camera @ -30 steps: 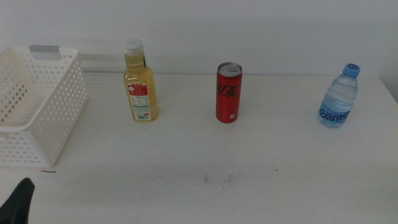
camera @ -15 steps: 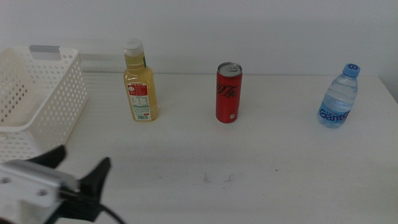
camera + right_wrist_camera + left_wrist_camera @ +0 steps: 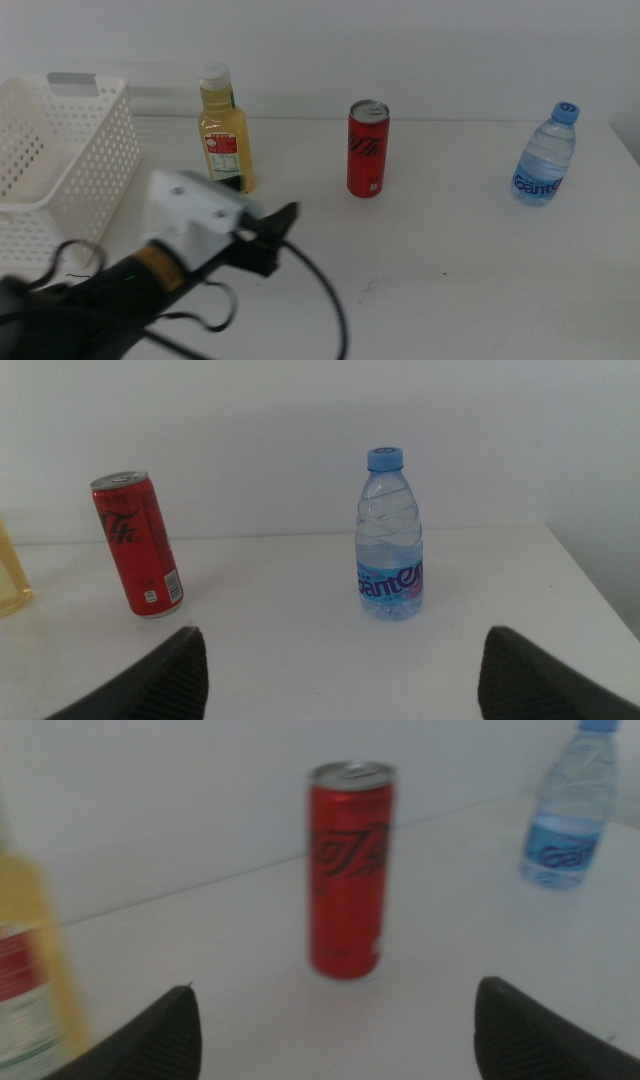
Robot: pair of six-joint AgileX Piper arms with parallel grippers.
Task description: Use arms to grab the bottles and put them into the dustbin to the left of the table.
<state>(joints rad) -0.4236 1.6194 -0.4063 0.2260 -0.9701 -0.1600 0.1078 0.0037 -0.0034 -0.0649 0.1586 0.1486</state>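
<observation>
The left gripper (image 3: pixel 268 228), jaws spread wide and empty, hovers over the white table (image 3: pixel 450 260). Three containers stand upright beyond it, well apart: one yellow juice bottle (image 3: pixel 224 131) just off its tips, one red soda can (image 3: pixel 367 149) ahead, one clear water bottle (image 3: pixel 546 155) farthest away. One white dustbin (image 3: pixel 58 170) sits behind and beside the arm. The right gripper (image 3: pixel 335 670), also spread apart, faces the water bottle.

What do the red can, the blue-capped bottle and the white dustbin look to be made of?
Red can: likely painted metal, with a silvery rim and pull-tab top.
Blue-capped bottle: clear, thin plastic, apparently; the wall shows through its ribbed body.
White dustbin: moulded plastic by its look, matte, with even perforations in the sides.
</observation>
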